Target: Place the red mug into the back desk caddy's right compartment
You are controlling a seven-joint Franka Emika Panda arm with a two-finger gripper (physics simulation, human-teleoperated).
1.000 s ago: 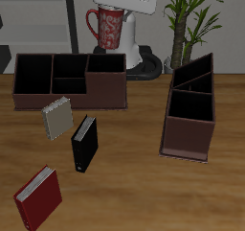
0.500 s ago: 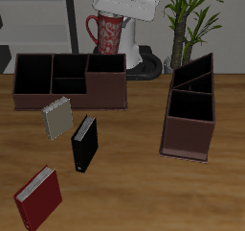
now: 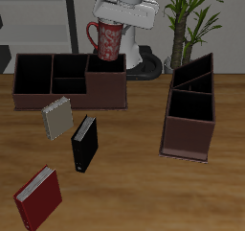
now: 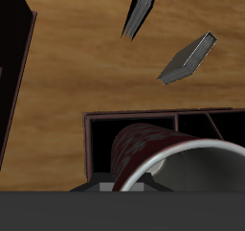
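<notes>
Nearest the table's front edge stands the red book, upright on the wood. A little farther back the black book stands on its edge, and the grey book lies just beside the caddy's front wall. None of them sits in my path, so I leave them alone. Off to the side stands the narrower caddy with its tall slanted dividers; it is not the one I want.

Behind the books runs the back desk caddy, long and low, its black cells facing up. The right compartment is the large end cell nearest the robot's base, and it looks empty, so I judge there is room for the mug to go straight down.

Above that cell I hold the red mug in the air, clear of the caddy's walls. The gripper is closed on the mug's rim from above, so the mug hangs upright with its handle turned outward. In the wrist view the mug fills the foreground, its pale inside showing, with the brown-walled cell open beneath it. I read that as well lined up for lowering. The potted plant stands farthest back.
</notes>
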